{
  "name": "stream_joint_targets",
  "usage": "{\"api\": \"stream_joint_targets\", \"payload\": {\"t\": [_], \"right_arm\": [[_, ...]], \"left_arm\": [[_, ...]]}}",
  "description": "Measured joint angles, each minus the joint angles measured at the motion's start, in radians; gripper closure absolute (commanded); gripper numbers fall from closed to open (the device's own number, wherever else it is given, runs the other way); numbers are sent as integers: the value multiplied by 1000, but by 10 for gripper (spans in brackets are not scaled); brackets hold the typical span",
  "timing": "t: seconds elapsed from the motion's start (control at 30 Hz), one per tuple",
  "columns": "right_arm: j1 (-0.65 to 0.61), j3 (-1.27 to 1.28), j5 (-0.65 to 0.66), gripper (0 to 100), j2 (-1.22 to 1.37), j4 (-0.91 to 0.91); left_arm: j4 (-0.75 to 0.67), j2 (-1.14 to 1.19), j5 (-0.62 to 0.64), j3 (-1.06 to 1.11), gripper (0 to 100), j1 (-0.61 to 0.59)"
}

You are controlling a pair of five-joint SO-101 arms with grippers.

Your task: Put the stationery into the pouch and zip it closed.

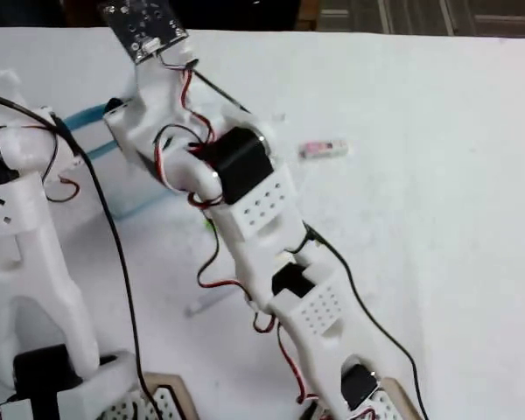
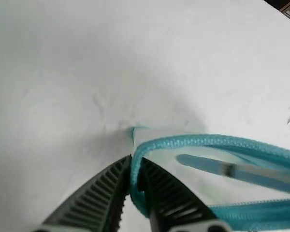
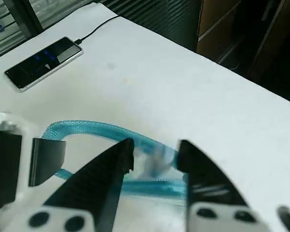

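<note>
Left wrist view: the left gripper (image 2: 131, 176) pinches the end of the teal pouch (image 2: 208, 142) rim.
The right gripper (image 3: 155, 150) hangs spread just above the pouch's zipper. A small pink item (image 1: 323, 149), its print too small to read, lies apart on bare table (image 1: 437, 227). A phone (image 3: 43, 63) on its cable (image 3: 99, 26) lies near the table edge.

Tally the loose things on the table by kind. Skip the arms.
Pouch: 1
Pen, in the pouch: 1
Small pink-white item: 1
Pale stick: 1
Phone: 1
Total: 5
</note>
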Motion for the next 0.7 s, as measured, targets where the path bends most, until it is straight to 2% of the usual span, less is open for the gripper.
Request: {"api": "stream_joint_targets", "payload": {"t": [0.3, 0.4, 0.47, 0.53, 0.7], "right_arm": [[2, 0, 0, 721, -71, 11], [38, 0, 0, 722, -141, 31], [91, 0, 12, 722, -204, 77], [158, 18, 81, 722, -267, 95], [361, 261, 276, 722, -443, 98]], "left_arm": [[0, 0, 0, 0, 978, 0], [0, 0, 0, 0, 978, 0], [0, 0, 0, 0, 978, 0], [0, 0, 0, 0, 978, 0], [0, 0, 0, 0, 978, 0]]}}
